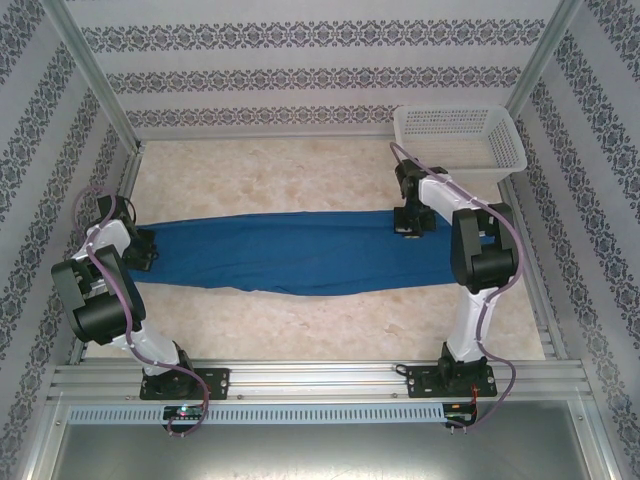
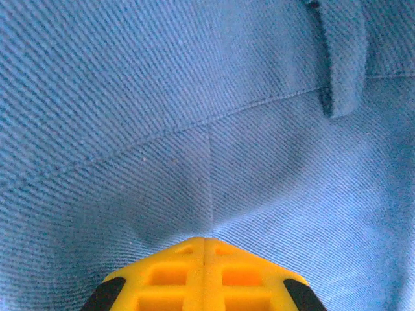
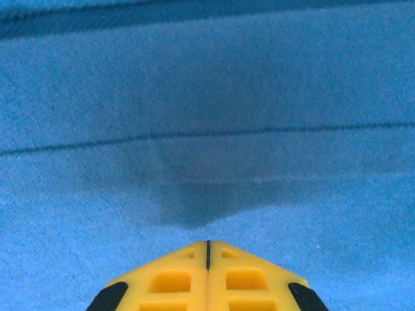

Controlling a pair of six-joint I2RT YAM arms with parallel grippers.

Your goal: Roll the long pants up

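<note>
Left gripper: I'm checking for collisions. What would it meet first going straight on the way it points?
The pants. The shut left gripper points into the blue cloth, which dimples at its tip, so contact looks likely, though depth is unclear.

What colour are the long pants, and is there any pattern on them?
Plain royal blue, no pattern; the long pants show best in the top external view.

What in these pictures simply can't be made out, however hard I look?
- Top view: both ends of the long pants are covered, by the left gripper and by the right arm.
- Left wrist view: whether the shut fingertips pinch cloth or just press it; they hide the contact.
- Right wrist view: same for the right gripper; its shadow darkens the spot.
</note>
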